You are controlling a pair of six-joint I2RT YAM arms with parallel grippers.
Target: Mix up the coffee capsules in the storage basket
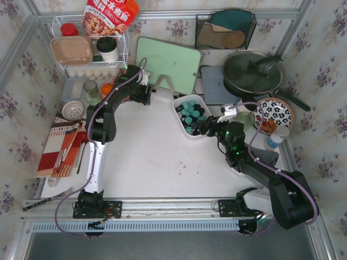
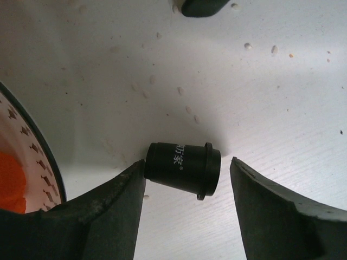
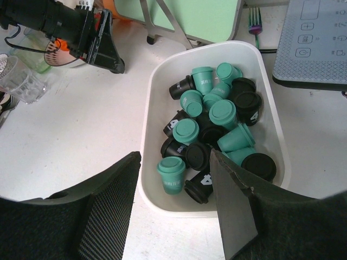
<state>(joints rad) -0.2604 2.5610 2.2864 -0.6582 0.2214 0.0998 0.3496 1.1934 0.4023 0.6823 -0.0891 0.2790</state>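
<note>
One black capsule point(image 2: 179, 169) lies on the bench point(image 1: 157, 157) at the storage basket's point(image 1: 177, 103) 10 o'clock, between the left claw's point(image 2: 188, 161) parted jaws, unclamped; it probably wants adding. Teal and black coffee capsules point(image 3: 217, 124) inside look mixed. Right claw point(image 3: 176, 156) hangs parted at its 5 o'clock.

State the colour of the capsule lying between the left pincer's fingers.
The capsule is black with white lettering, best in left wrist view.

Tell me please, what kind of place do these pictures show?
Most likely a kitchen counter, perhaps a staged one. A lidded frying pan, a green cutting board and a tray of eggs stand at the back, and a white tub holds coffee capsules.
</note>
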